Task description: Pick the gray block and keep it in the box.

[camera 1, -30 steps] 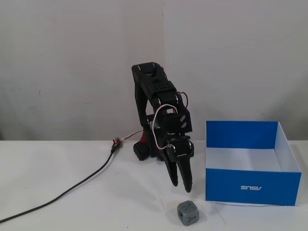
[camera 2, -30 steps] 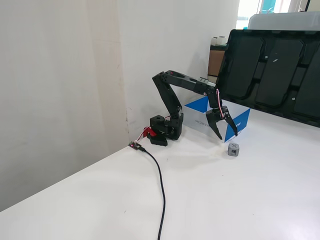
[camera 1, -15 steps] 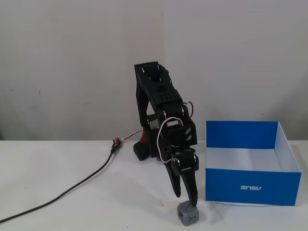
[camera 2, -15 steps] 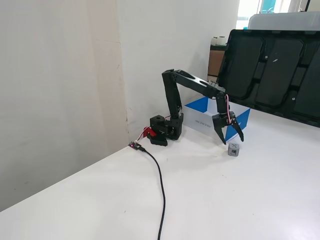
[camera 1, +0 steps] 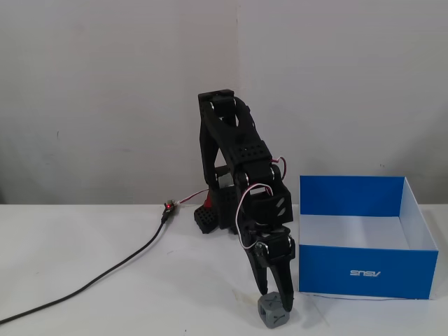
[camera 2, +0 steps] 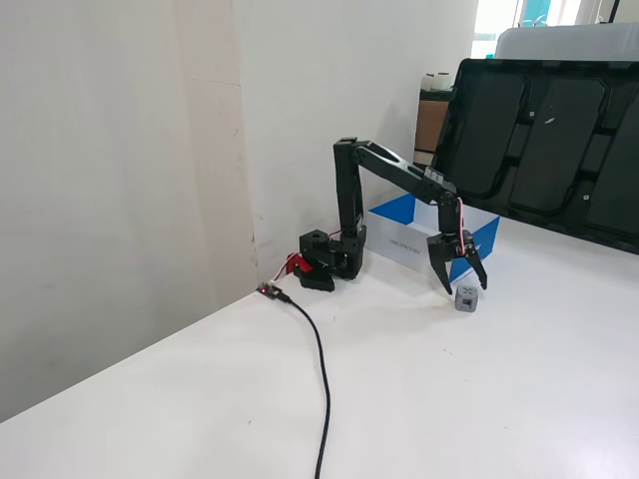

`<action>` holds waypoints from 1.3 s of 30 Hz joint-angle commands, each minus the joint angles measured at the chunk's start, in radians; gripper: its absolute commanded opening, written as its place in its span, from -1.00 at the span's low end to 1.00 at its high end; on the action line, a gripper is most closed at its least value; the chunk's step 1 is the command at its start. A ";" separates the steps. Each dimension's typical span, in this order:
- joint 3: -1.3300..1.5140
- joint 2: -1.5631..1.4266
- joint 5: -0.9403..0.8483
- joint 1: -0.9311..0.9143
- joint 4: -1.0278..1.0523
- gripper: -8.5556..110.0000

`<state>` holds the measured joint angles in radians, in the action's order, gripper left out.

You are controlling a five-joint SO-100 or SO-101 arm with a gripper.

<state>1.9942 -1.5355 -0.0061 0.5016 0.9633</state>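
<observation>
The gray block [camera 1: 274,313] lies on the white table near the front edge, left of the box's front corner; in the other fixed view the block [camera 2: 466,298] sits just in front of the box. My gripper [camera 1: 276,299] points down over it, open, fingertips level with the block's top and straddling it. In the side-on fixed view the gripper [camera 2: 464,288] shows its fingers spread on both sides of the block. The box [camera 1: 367,270], blue and white outside and inside, stands open-topped to the right; the box [camera 2: 402,242] lies behind the arm there.
A black cable [camera 1: 105,273] runs from a small board with a red light [camera 1: 168,207] toward the left front edge. The arm's base [camera 2: 324,261] stands by the wall. A large black panel [camera 2: 544,150] leans behind the table at the right.
The arm has stretched forward and lowered. The open gripper went from hanging above the table behind the block to straddling the block's top. Block and box have not moved.
</observation>
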 commanded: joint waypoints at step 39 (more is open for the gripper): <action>-0.227 -0.015 -0.005 -0.018 0.064 -0.76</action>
<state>1.8822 -1.4389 -0.0077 0.4909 0.9725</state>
